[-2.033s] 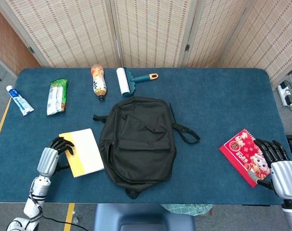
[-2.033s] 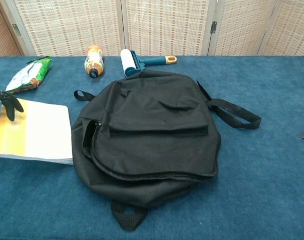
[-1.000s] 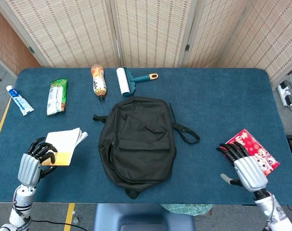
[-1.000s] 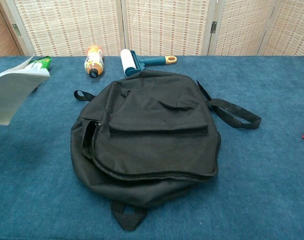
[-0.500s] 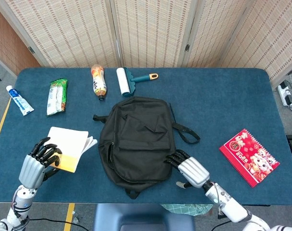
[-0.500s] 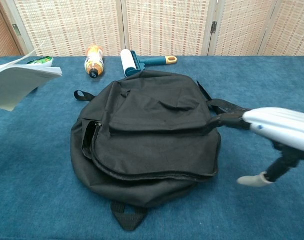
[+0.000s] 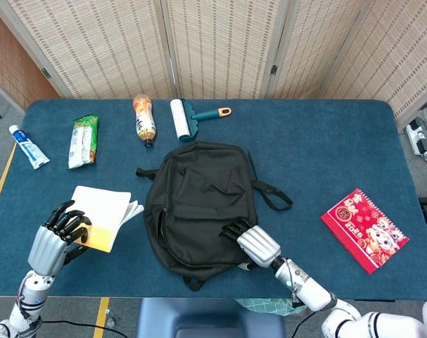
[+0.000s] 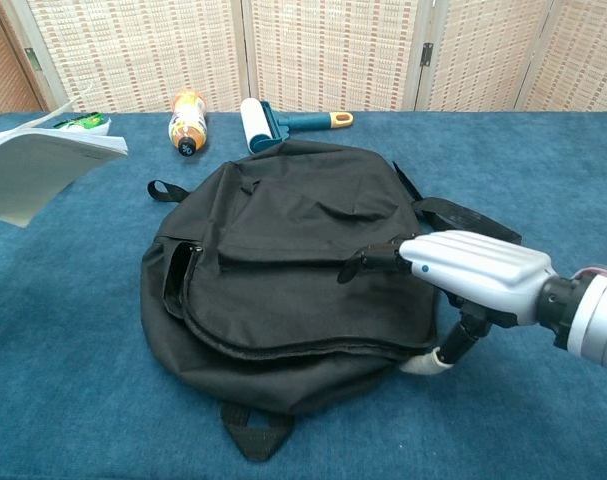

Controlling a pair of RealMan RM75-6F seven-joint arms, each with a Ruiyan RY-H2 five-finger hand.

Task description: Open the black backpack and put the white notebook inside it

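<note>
The black backpack (image 7: 199,201) (image 8: 293,260) lies flat mid-table, its zipper open as far as I can see. My left hand (image 7: 55,239) holds the white notebook (image 7: 104,215) (image 8: 38,165) lifted off the table at the left; the pages fan slightly. My right hand (image 7: 252,243) (image 8: 463,265) is over the backpack's lower right part, fingers stretched out flat toward the front pocket, nothing in it. Whether the fingertips touch the fabric I cannot tell.
Along the back lie a toothpaste tube (image 7: 28,146), a green snack bag (image 7: 82,141), an orange bottle (image 7: 144,118) (image 8: 186,121) and a lint roller (image 7: 188,116) (image 8: 273,122). A red calendar book (image 7: 364,229) lies at the right. Backpack straps (image 7: 269,190) trail rightward.
My left hand picked the notebook up from beside the backpack and holds it raised. My right hand left the red book and swept left onto the backpack's lower right part.
</note>
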